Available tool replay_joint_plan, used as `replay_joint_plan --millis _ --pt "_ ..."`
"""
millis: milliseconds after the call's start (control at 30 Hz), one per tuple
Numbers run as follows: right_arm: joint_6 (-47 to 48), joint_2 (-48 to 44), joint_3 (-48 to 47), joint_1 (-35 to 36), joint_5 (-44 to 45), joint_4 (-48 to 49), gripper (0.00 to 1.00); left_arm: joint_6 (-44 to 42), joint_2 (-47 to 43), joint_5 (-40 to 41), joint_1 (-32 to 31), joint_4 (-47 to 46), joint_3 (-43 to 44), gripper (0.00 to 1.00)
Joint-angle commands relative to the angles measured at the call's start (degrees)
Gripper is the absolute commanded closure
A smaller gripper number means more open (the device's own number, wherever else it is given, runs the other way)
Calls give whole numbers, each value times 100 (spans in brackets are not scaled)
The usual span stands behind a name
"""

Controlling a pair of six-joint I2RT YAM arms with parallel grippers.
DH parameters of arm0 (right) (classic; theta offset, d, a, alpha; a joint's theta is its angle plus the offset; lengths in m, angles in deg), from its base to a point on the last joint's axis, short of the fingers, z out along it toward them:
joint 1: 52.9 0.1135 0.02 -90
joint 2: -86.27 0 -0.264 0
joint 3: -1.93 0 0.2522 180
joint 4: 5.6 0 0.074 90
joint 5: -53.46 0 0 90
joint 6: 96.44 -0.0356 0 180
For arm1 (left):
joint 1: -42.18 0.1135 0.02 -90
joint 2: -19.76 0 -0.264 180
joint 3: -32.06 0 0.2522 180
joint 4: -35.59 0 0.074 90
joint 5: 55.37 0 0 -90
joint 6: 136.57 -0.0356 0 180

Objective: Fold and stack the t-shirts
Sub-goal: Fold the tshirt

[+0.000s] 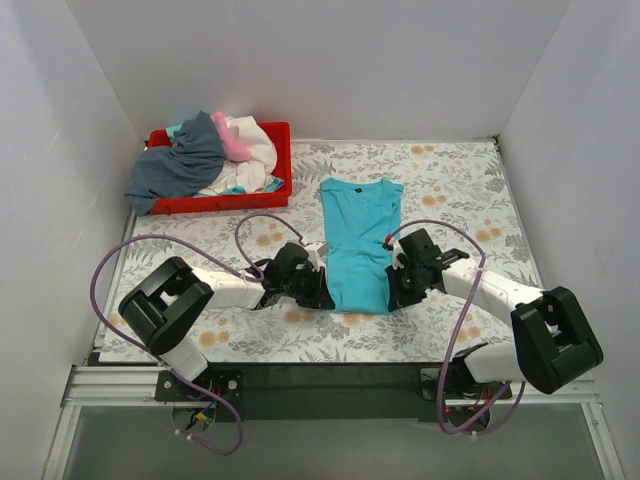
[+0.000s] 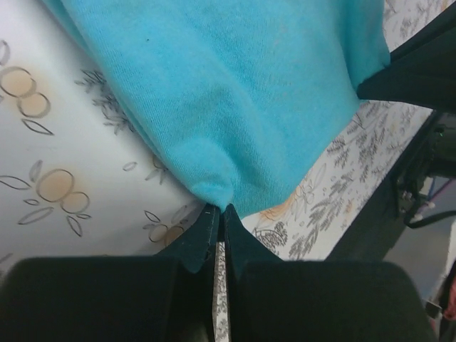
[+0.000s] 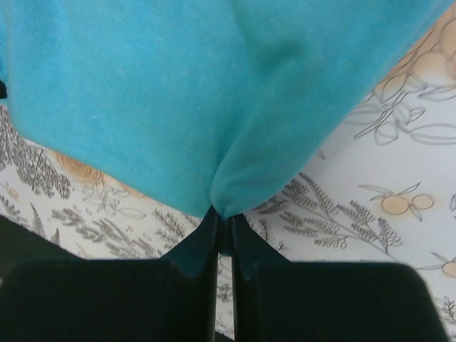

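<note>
The turquoise t-shirt [image 1: 360,240] lies folded into a long strip on the table's middle, collar at the far end. My left gripper [image 1: 322,292] is shut on its near left corner [image 2: 214,191]. My right gripper [image 1: 392,298] is shut on its near right corner [image 3: 228,203]. Both pinch the cloth at the fingertips, just above the floral tablecloth. A slate grey shirt [image 1: 180,165], a white shirt [image 1: 255,150] and a pink one [image 1: 235,145] lie heaped in the red tray [image 1: 283,135] at the back left.
The floral tablecloth [image 1: 450,190] covers the table, with white walls on three sides. The black front rail [image 1: 320,375] and the arm bases stand at the near edge. Purple cables loop over both arms.
</note>
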Motion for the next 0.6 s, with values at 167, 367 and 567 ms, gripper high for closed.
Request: replay_joint_plan --millis 167,367,567 --pt "548 -170 -181 139 -1285 -1194 99 283 -501 -1140 -108 654 -362 100" --pt "513 -301 -164 377 -1507 -1203 99 441 -870 -1659 -108 856 -564 100" --pt "399 -801 -356 438 -1377 -1326 99 608 -1511 -1651 -100 883 -591 100"
